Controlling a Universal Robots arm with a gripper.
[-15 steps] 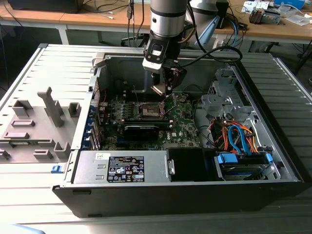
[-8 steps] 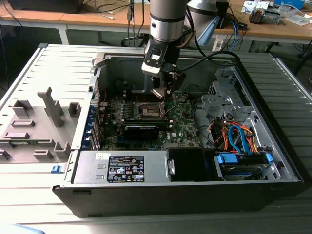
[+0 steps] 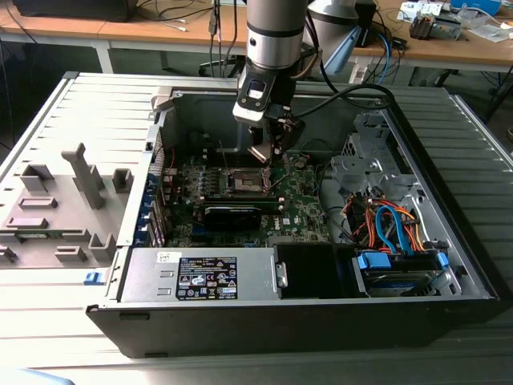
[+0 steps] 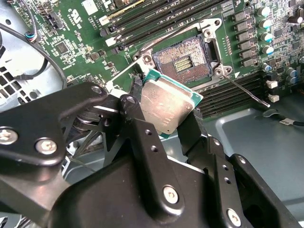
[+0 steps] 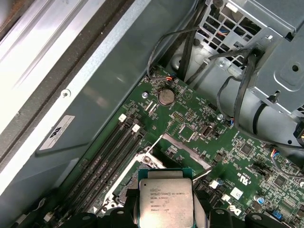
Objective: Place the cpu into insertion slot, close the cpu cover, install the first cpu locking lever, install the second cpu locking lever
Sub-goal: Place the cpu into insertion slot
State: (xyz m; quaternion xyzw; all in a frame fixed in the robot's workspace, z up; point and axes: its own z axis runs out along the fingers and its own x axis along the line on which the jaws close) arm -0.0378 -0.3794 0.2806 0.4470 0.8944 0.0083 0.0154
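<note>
Clamping cpu (image 4: 166,107), jaws hover near insertion slot (image 4: 183,61); ribbed grey table (image 3: 48,321), desks (image 3: 160,30) behind.

An electronics lab: wooden workbenches (image 3: 136,34) trailing cables (image 3: 387,58) stand behind an opened computer case (image 3: 280,325)

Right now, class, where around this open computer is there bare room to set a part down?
Free: ribbed table at the exterior view's right, beside the case; also its strip in front of the fixture blocks. Crowded: inside the case, cables and tool.
</note>
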